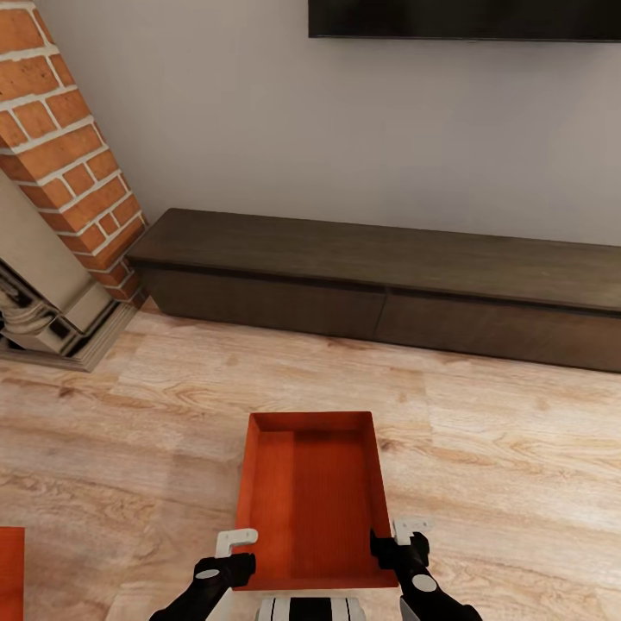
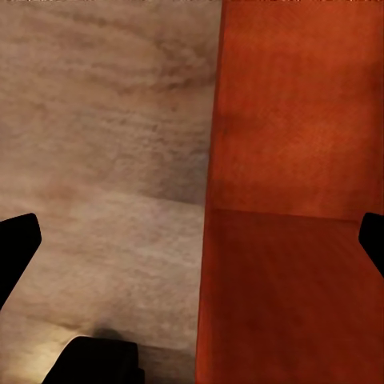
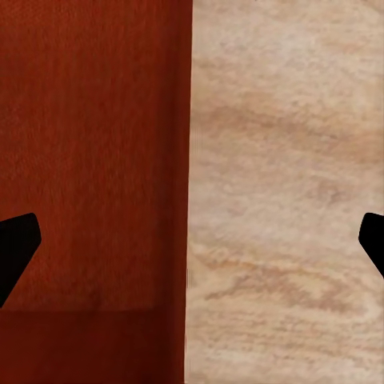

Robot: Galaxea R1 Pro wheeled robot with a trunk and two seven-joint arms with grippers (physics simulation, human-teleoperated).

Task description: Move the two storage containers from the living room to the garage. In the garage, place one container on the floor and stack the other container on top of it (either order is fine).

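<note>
An orange-red container (image 1: pixel 312 496) sits on the light wood floor (image 1: pixel 483 483) between the grippers. The left gripper (image 1: pixel 231 556) and right gripper (image 1: pixel 398 545) are both spread wide, each straddling a side wall (nothing clamped). A second bin's corner (image 1: pixel 10 573) is at far left. The dark cabinet (image 1: pixel 388 276) and brick fireplace (image 1: pixel 65 155) stand beyond.

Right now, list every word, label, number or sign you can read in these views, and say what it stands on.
None can be read. The storage container has plain orange-red walls, and the second container at the edge is plain too. The black TV, the dark cabinet, the brick fireplace and the wood-plank floor carry no writing.
</note>
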